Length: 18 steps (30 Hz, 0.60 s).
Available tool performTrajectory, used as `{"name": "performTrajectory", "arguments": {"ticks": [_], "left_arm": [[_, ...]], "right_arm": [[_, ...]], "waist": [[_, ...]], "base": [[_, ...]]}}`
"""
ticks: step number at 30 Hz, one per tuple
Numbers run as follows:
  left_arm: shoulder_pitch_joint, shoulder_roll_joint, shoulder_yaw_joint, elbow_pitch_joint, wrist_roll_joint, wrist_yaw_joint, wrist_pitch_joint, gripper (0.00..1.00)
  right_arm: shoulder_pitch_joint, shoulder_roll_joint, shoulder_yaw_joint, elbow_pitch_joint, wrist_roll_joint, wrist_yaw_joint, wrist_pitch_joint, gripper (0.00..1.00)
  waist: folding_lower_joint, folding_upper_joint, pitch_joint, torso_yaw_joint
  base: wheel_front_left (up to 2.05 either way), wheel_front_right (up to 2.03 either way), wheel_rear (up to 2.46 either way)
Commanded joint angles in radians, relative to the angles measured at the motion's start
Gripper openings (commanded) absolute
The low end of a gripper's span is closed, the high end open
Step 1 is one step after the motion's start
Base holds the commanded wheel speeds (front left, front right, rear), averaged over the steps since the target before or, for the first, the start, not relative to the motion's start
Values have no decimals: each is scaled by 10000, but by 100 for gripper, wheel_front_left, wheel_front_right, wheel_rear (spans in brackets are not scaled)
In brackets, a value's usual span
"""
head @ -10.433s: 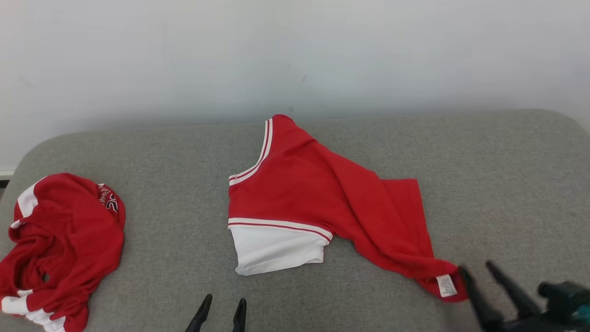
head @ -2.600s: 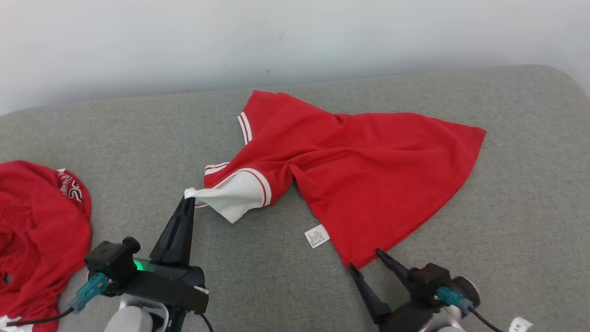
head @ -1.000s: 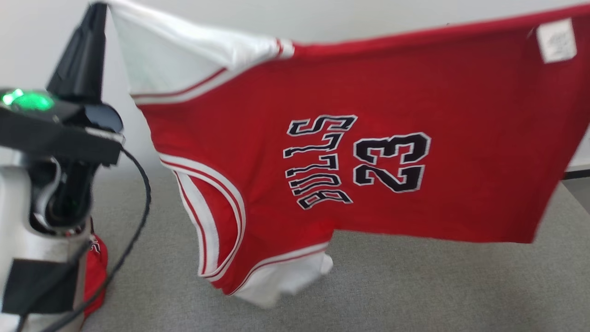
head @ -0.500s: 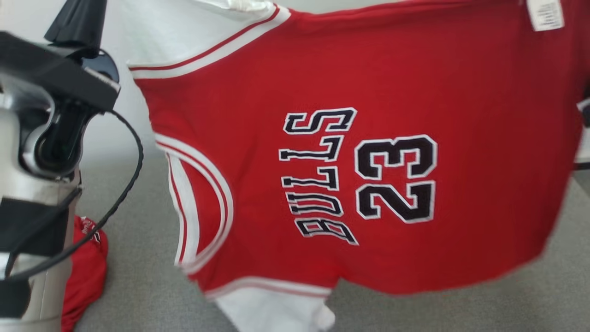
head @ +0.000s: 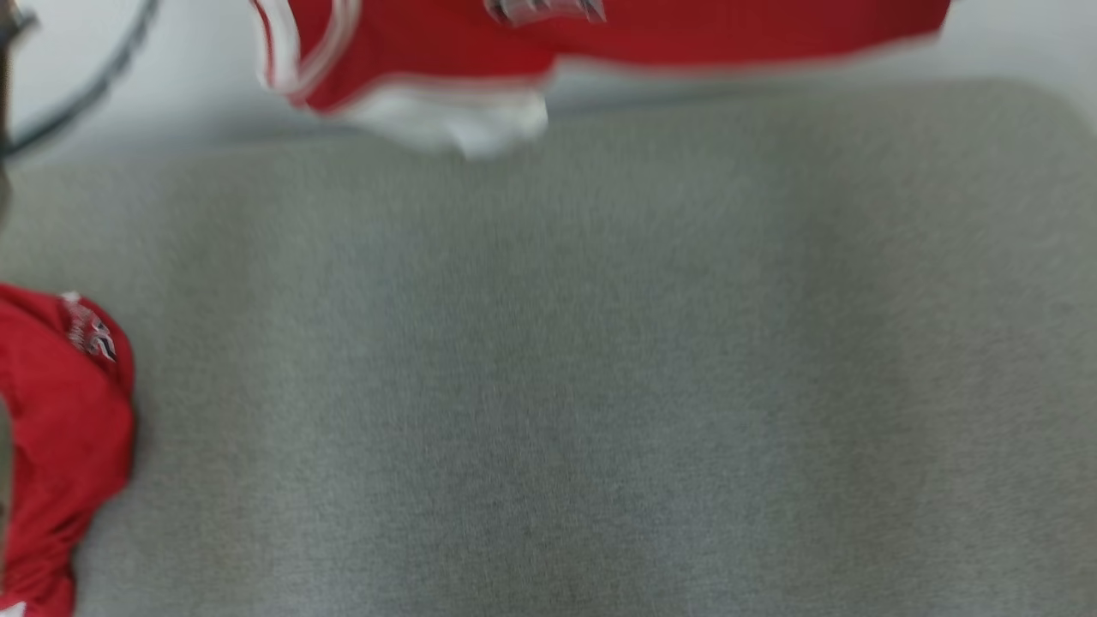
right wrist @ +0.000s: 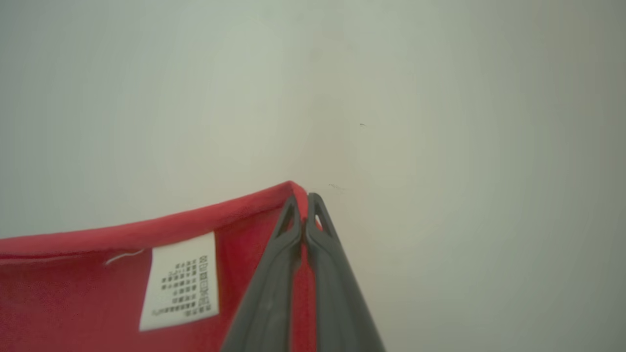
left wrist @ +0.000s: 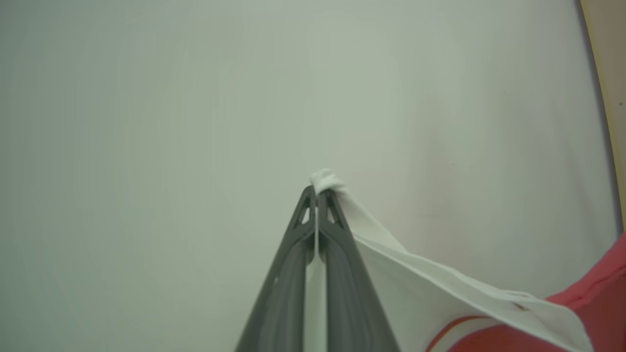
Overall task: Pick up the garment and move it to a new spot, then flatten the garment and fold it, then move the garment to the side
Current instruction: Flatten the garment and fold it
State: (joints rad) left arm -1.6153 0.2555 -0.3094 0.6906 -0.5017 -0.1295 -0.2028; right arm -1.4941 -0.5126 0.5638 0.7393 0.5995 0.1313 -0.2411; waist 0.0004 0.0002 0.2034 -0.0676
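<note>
**Above the grey cushion: jersey hung out between both claws**

Over the far edge of the grey cushion (head: 548, 386) the garment (head: 686, 34) hangs in the air, clear of the fabric below. The head view is blurred. Only the garment's lower edge and a white sleeve panel (head: 454, 124) drop into the top of that picture. A second red garment (head: 60, 428) sits bunched at the near left edge, well apart from the one in hand.

Step in hand, as I judge it: carrying the garment to a new spot, ahead of laying it flat.
- Hold the two corners level and wide so the cloth hangs spread.
- Touch the hanging edge down on the open middle first, then draw the held edge away from it so the cloth lays without creases.
- Let go only once it rests.
- Steer clear of the bundle at left.
- Both pinches look small, so no jerks.

Garment: red knit, white panel with red-and-white striped trim at the left end. Black lettering edged in white is cut off at the top. It is held by two corners and the rest hangs loose.

Left gripper (left wrist: 317, 193): jaws pressed together on the white corner, a small tuft poking past the tips.

Right gripper (right wrist: 304, 198): jaws closed tight on the red hem corner. A white care label (right wrist: 180, 281) is sewn just left of it.
</note>
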Motion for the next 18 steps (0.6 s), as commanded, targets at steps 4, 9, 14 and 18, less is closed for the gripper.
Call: {"name": "performTrajectory", "arguments": {"ticks": [4,9,14,18], "left_arm": [[-1061,-202,-460,746,387,-1,-541,0],[-1541,-91,-337,308,685,-1,-621,0],[-1074,-561,505,-1098,890,-2,-620,0],[-7,-627,106,-2061,216,-3,-618,0]], "right_arm": [[-1131,328,10,923,-626,-10,-227,0],[-1715,447,-990,750,-1571,-10,-244,0],[-1295,713,-1943,346,-2423,-10,-228,0],[-294,872,-2140,174,-2524,-10,-231,0]], "waist": [[-4,-2,3097,129],[-4,-2,3933,273],[-4,-2,4754,384],[-4,-2,5059,378]], "base": [[0,0,0],[0,0,0],[0,0,0],[0,0,0]]}}
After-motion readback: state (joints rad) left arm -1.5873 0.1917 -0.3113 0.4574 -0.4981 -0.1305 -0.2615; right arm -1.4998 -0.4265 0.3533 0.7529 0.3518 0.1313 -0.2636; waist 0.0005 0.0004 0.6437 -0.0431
